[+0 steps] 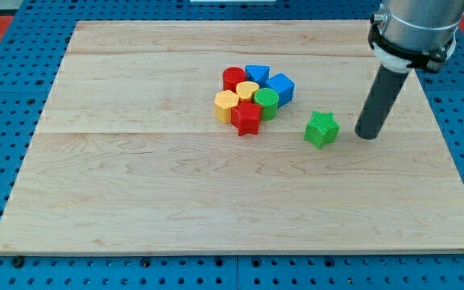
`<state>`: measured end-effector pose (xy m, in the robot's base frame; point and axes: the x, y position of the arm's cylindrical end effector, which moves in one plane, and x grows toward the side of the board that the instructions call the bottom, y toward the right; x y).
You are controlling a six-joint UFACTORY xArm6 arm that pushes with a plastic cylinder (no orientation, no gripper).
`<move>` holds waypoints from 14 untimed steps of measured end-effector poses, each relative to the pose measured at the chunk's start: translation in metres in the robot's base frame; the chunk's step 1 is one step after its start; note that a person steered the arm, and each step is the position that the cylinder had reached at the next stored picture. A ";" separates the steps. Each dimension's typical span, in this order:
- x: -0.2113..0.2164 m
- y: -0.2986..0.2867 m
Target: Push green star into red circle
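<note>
My tip [366, 135] sits just to the view's right of the green star [321, 129], a small gap between them, gripping nothing; the red circle [234, 79] lies far off to its upper left.

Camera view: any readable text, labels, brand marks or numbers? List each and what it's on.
None readable.
The wooden board is bare wood, with no print.
The blocks carry no marks, from the green star to the red circle.
The dark rod ending in my tip, to the view's right of the green star and apart from it, shows no label.
The blue pegboard shows only holes.
</note>
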<state>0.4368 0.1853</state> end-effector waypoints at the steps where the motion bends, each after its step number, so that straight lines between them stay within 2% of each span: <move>1: -0.011 -0.029; 3: 0.033 -0.120; 4: 0.060 -0.105; 5: 0.060 -0.148; 6: 0.053 -0.232; 8: 0.074 -0.243; 10: 0.058 -0.335; 11: 0.019 -0.313; 12: 0.003 -0.274; 14: -0.034 -0.291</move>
